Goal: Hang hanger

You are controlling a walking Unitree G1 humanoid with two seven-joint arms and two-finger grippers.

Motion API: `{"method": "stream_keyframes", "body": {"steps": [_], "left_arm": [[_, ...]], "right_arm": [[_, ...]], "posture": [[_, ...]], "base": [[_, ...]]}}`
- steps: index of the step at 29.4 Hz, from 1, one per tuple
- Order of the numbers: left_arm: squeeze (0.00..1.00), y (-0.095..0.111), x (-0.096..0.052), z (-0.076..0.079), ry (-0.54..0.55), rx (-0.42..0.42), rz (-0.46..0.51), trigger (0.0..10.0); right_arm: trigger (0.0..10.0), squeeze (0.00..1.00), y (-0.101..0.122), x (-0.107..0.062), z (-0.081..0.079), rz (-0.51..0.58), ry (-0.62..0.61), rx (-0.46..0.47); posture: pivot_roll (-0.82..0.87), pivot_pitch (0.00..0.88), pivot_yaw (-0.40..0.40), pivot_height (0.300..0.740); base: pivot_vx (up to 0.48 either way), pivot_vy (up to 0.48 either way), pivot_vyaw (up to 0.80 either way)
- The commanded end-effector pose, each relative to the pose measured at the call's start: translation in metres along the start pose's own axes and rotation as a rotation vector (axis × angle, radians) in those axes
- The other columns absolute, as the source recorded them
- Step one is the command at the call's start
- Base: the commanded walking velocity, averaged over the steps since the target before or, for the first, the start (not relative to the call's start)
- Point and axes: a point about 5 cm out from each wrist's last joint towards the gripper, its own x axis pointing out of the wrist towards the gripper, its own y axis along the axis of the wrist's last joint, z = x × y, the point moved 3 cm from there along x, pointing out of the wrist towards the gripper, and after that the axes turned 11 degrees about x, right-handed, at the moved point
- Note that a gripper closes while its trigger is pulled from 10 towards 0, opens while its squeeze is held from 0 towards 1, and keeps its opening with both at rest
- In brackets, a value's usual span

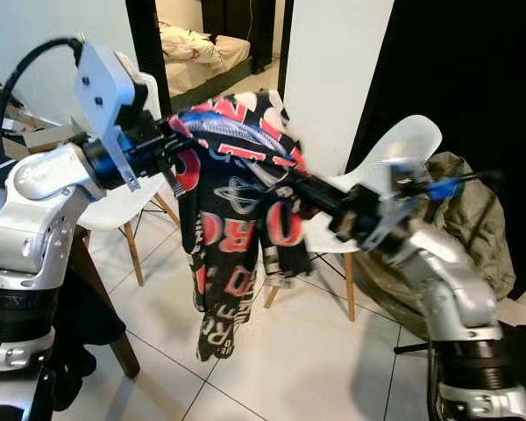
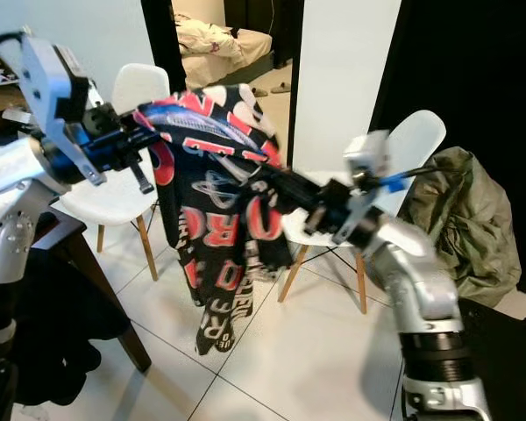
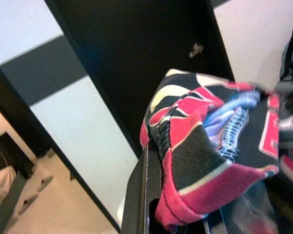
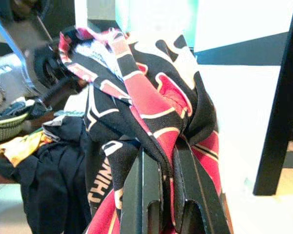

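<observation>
A black, red and white printed garment (image 1: 232, 228) hangs in the air between my two grippers, its lower part drooping toward the tiled floor. My left gripper (image 1: 182, 142) is shut on the garment's upper left edge; in the left wrist view the fabric (image 3: 200, 156) bunches over the black fingers (image 3: 136, 195), with a blue-and-white striped band showing. My right gripper (image 1: 282, 181) is shut on the fabric's upper right side; the right wrist view has cloth (image 4: 156, 107) pinched between the fingers (image 4: 141, 195). I cannot make out a hanger.
A white chair (image 1: 408, 145) stands behind the right arm, with an olive cloth (image 1: 473, 219) heaped beside it. Another white chair (image 1: 123, 206) is behind the garment at left. A dark table leg (image 1: 105, 307) and black clothes (image 1: 79, 324) sit lower left. A doorway (image 1: 210, 44) opens behind.
</observation>
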Motion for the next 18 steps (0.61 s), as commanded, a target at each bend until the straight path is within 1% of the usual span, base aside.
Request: {"method": "stream_keyframes", "body": {"steps": [1,2,3,4,5,6,7,9,11,12,14,18], "left_arm": [[0.0,-0.008,-0.007,-0.001,-0.013,0.037,-0.056,10.0],[0.0,-0.023,-0.012,0.005,-0.035,0.036,-0.121,10.0],[0.0,-0.023,-0.012,0.005,-0.035,0.036,-0.121,10.0],[1.0,-0.039,-0.017,0.014,-0.057,-0.018,-0.175,10.0],[1.0,-0.039,-0.017,0.014,-0.057,-0.018,-0.175,10.0],[1.0,-0.048,-0.021,0.022,-0.07,-0.059,-0.204,10.0],[1.0,-0.053,-0.023,0.026,-0.077,-0.087,-0.217,10.0],[1.0,-0.053,-0.02,0.037,-0.103,-0.117,-0.2,10.0],[1.0,-0.053,-0.02,0.037,-0.103,-0.117,-0.2,10.0],[1.0,-0.051,-0.019,0.042,-0.119,-0.123,-0.19,10.0],[1.0,-0.049,-0.018,0.045,-0.13,-0.125,-0.181,10.0],[1.0,-0.044,-0.017,0.046,-0.137,-0.134,-0.151,10.0]], "right_arm": [[0.0,0.0,0.016,-0.004,0.001,0.059,0.001,-0.001],[0.0,0.0,0.03,-0.008,0.007,0.12,-0.015,-0.002],[0.0,0.0,0.03,-0.008,0.007,0.12,-0.015,-0.002],[0.0,0.0,0.044,-0.012,0.01,0.173,-0.024,-0.006],[0.0,0.0,0.044,-0.012,0.01,0.173,-0.024,-0.006],[0.0,0.0,0.052,-0.013,0.012,0.201,-0.028,-0.009],[0.0,0.0,0.056,-0.014,0.013,0.215,-0.029,-0.01],[0.0,0.0,0.052,-0.011,0.01,0.194,-0.017,-0.014],[0.0,0.0,0.052,-0.011,0.01,0.194,-0.017,-0.014],[0.0,0.0,0.048,-0.008,0.008,0.177,-0.009,-0.019],[0.0,0.0,0.046,-0.006,0.007,0.165,-0.004,-0.022],[0.0,0.0,0.046,-0.003,0.004,0.157,0.01,-0.022]], "posture": [[0.02,0.0,-0.024,0.74],[0.02,0.0,-0.023,0.74],[0.02,0.0,-0.023,0.74],[0.02,0.0,-0.024,0.74],[0.02,0.0,-0.024,0.74],[0.02,0.0,-0.026,0.74],[0.02,0.0,-0.026,0.74],[0.03,0.0,-0.03,0.74],[0.03,0.0,-0.03,0.74],[0.03,0.0,-0.031,0.74],[0.03,0.0,-0.031,0.74],[0.03,0.0,-0.033,0.74]], "base": [[0.0,0.0,0.0],[0.0,0.0,0.0],[0.0,0.0,0.0],[0.0,0.0,0.0],[0.0,0.0,0.0],[0.0,0.0,0.0],[0.0,0.0,0.0],[0.0,0.0,0.0],[0.0,0.0,0.0],[0.0,0.0,0.0],[0.0,0.0,0.0],[0.0,0.0,0.0]]}}
